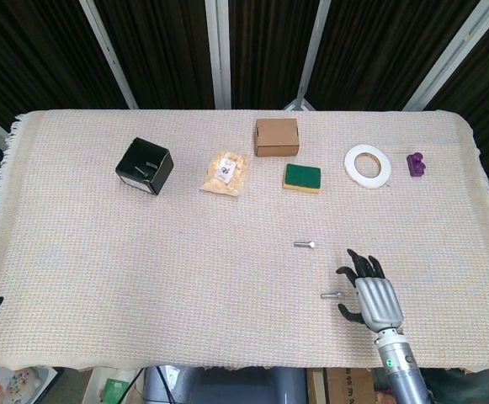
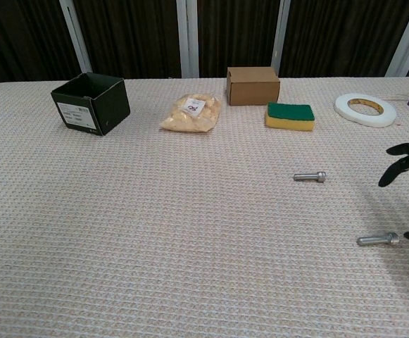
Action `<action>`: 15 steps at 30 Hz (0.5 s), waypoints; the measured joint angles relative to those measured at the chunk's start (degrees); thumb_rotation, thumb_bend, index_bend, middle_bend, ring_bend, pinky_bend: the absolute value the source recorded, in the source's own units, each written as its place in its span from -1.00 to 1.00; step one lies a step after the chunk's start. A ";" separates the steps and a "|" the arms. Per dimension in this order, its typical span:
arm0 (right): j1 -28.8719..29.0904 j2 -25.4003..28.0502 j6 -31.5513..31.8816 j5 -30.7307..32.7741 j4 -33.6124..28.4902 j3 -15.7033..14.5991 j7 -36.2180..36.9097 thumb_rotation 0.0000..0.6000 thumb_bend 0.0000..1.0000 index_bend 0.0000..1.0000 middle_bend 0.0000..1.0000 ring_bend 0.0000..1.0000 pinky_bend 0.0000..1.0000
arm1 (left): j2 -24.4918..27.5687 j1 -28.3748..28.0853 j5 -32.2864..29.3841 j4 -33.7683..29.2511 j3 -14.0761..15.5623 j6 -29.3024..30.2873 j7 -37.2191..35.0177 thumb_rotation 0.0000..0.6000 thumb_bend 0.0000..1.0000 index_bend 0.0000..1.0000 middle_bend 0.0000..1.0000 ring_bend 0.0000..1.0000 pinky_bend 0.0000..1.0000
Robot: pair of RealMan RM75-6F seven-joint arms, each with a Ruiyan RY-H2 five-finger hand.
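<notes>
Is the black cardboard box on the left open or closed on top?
Open: the black cardboard box has no lid, and the head view looks straight into it, where small pale items lie.

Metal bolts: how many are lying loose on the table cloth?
2. One bolt lies mid-table, in front of the green sponge. The other bolt lies nearer the front edge, just left of the right hand. The black box may hide more.
</notes>
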 measured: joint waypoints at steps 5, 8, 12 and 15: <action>1.56 -2.13 -0.98 2.37 0.98 0.22 -2.91 1.00 -0.44 -0.20 -0.93 -0.82 -0.90 | 0.03 0.07 -0.20 0.03 -0.10 0.10 -0.24 1.00 -0.76 -0.91 -0.92 -1.00 -0.69; 2.28 -3.16 -1.15 3.20 1.73 0.23 -4.17 1.00 -0.40 -0.16 -0.93 -0.82 -0.90 | 0.07 0.01 -0.19 0.05 -0.10 -0.02 -0.25 1.00 -0.75 -0.91 -0.92 -1.00 -0.69; 2.88 -3.70 -1.10 4.23 2.65 0.24 -5.04 1.00 -0.40 -0.13 -0.93 -0.82 -0.90 | 0.07 0.06 -0.19 0.07 -0.13 0.12 -0.31 1.00 -0.76 -0.91 -0.92 -1.00 -0.69; 3.18 -3.85 -1.01 4.80 2.94 0.13 -5.21 1.00 -0.40 -0.12 -0.93 -0.81 -0.90 | 0.02 0.02 -0.32 0.05 -0.18 0.06 -0.16 1.00 -0.76 -0.91 -0.92 -1.00 -0.69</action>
